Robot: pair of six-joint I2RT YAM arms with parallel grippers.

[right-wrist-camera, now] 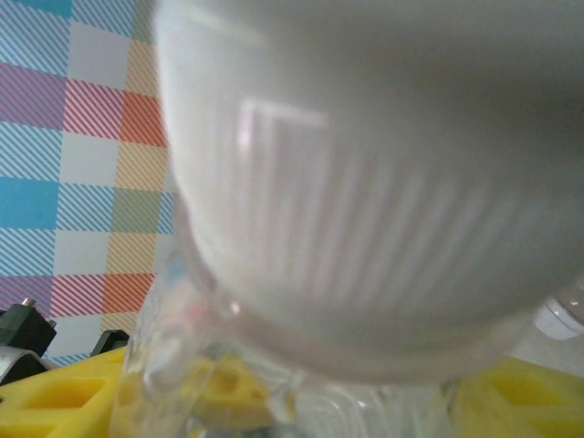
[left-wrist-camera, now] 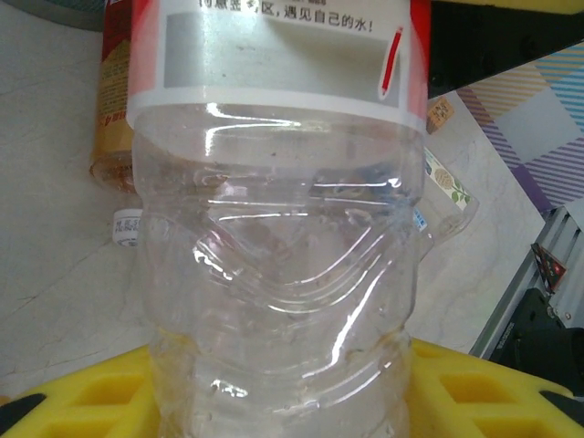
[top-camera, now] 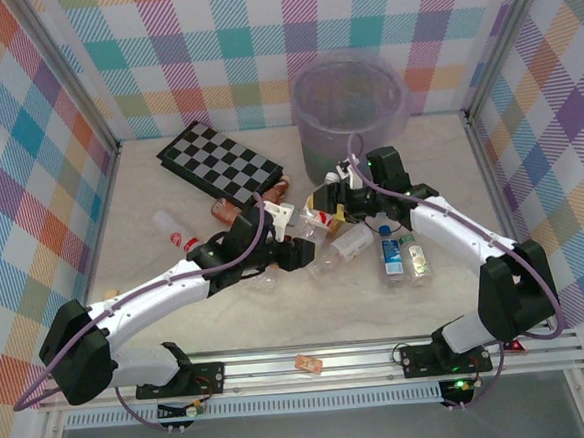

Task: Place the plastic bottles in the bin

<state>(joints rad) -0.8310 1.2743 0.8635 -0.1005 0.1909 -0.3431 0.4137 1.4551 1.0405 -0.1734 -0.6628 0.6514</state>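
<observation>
Evidently left gripper (top-camera: 296, 253) pinches clear red-labelled bottle (left-wrist-camera: 274, 274) near base end. Wall is dented there, so likely thin, light, springy, slick. Better hold probably at stiffer label band or neck, with gentle squeeze. Right gripper (top-camera: 339, 198), just beside bin (top-camera: 319, 142), straddles same bottle (right-wrist-camera: 347, 237), white ribbed part close to lens; cannot tell whether jaws clamp it. Loose bottles (top-camera: 393, 257) lie between arms, near bin; likely roll easily.

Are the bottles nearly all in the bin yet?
Not yet. I can't make out any in the bin. The left gripper has a clear bottle between its jaws, the right gripper the same bottle's white-capped end. Several more bottles lie on the table.
</observation>
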